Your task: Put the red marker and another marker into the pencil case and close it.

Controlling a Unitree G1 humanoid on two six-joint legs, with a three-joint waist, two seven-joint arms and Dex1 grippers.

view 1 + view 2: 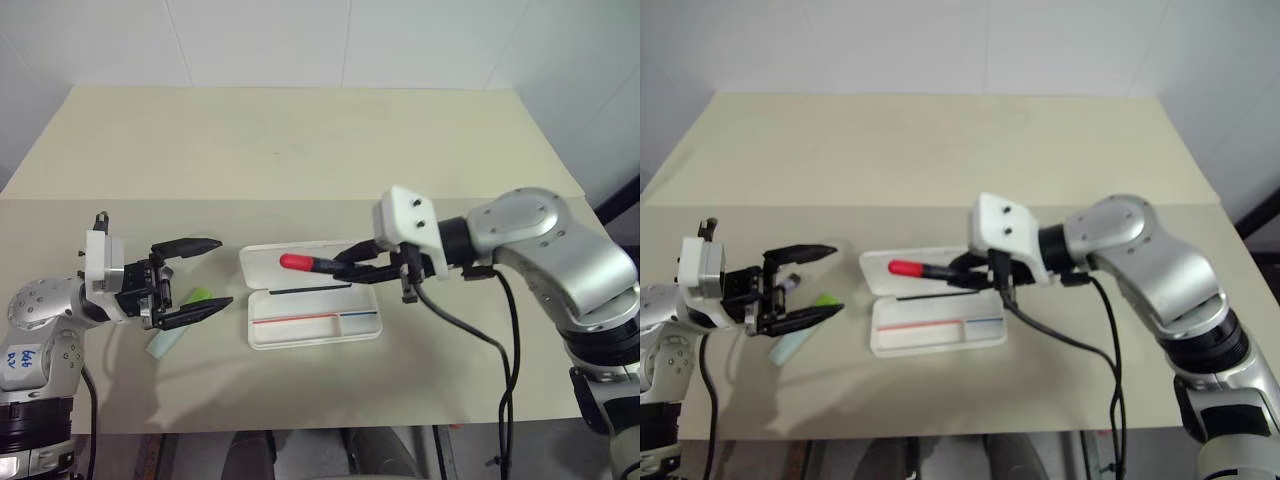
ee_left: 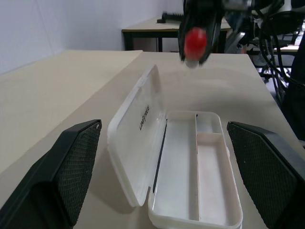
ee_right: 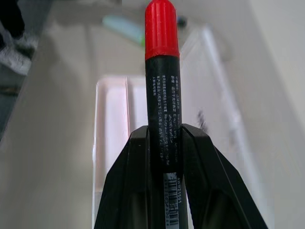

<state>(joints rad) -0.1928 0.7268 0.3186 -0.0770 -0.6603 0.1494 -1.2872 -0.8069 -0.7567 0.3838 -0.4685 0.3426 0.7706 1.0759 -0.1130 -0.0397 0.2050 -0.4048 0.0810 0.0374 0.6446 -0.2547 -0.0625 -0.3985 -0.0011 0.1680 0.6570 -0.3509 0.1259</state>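
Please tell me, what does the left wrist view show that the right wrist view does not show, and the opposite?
The left wrist view gives the open left pincer, the lettering on the raised lid of the pencil case, and more tables behind.

The right wrist view gives the right pincer shut on the black barrel of the red marker, with small print on it, and the green highlighter lying on the table beyond the case.

Both give the open, empty case and the marker's red cap above it.
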